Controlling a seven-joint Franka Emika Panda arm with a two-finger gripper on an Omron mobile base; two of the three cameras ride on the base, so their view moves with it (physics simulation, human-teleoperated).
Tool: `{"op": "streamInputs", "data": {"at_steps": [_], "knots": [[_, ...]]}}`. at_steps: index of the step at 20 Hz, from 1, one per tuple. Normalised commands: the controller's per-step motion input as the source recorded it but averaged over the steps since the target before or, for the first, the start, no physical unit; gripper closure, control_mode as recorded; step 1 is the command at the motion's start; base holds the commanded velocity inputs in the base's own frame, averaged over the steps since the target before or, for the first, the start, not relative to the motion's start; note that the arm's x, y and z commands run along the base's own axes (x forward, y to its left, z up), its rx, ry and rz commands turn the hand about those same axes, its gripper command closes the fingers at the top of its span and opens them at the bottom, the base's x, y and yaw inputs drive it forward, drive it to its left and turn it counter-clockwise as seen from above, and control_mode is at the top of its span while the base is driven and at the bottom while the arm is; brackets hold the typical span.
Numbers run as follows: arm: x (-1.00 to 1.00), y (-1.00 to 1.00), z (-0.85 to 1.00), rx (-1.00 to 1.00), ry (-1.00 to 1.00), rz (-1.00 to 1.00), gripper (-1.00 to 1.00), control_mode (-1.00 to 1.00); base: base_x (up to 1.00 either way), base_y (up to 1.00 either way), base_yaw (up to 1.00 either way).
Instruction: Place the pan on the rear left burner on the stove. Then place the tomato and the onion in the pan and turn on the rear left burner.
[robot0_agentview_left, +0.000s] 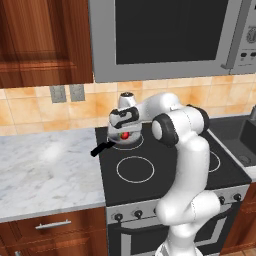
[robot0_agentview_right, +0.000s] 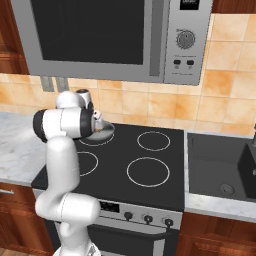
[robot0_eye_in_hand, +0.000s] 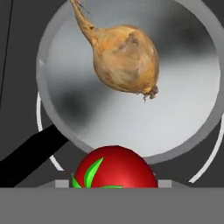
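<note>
The steel pan (robot0_eye_in_hand: 183, 105) sits on the rear left burner (robot0_eye_in_hand: 209, 162), whose white ring shows around its rim. Its black handle (robot0_agentview_left: 101, 147) points left toward the counter. The tan onion (robot0_eye_in_hand: 124, 59) lies on its side inside the pan, stalk toward the rim. My gripper (robot0_agentview_left: 124, 135) hangs just above the pan's near edge, shut on the red tomato (robot0_eye_in_hand: 114, 168), which is off the pan floor. The tomato's green stem cap faces the hand camera and the fingers hide the fruit's lower part. In the right base view my arm covers most of the pan (robot0_agentview_right: 105, 133).
The black glass stove (robot0_agentview_left: 150, 187) has three other ringed burners and a row of knobs (robot0_agentview_left: 118, 217) on its steel front. A marble counter (robot0_agentview_left: 45, 170) lies to the left and a sink (robot0_agentview_right: 220, 165) to the right. A microwave (robot0_agentview_left: 165, 35) hangs low overhead.
</note>
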Motion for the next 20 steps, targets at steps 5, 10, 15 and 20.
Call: {"op": "streamInputs", "data": {"at_steps": [5, 10, 15, 20], "knots": [[0.49, 0.00, -0.19, 0.00, 0.00, 0.00, 1.00, -1.00, 0.00, 0.00, 0.00], [0.48, 0.00, -0.23, 0.00, 0.00, 0.00, 1.00, -1.00, 0.00, 0.00, 0.00], [0.18, 0.00, -0.25, 0.00, 0.01, 0.00, 1.00, -1.00, 0.00, 0.00, 0.00], [-0.05, 0.00, -0.33, 0.00, 0.05, 0.00, 1.00, -1.00, 0.00, 0.00, 0.00]]}}
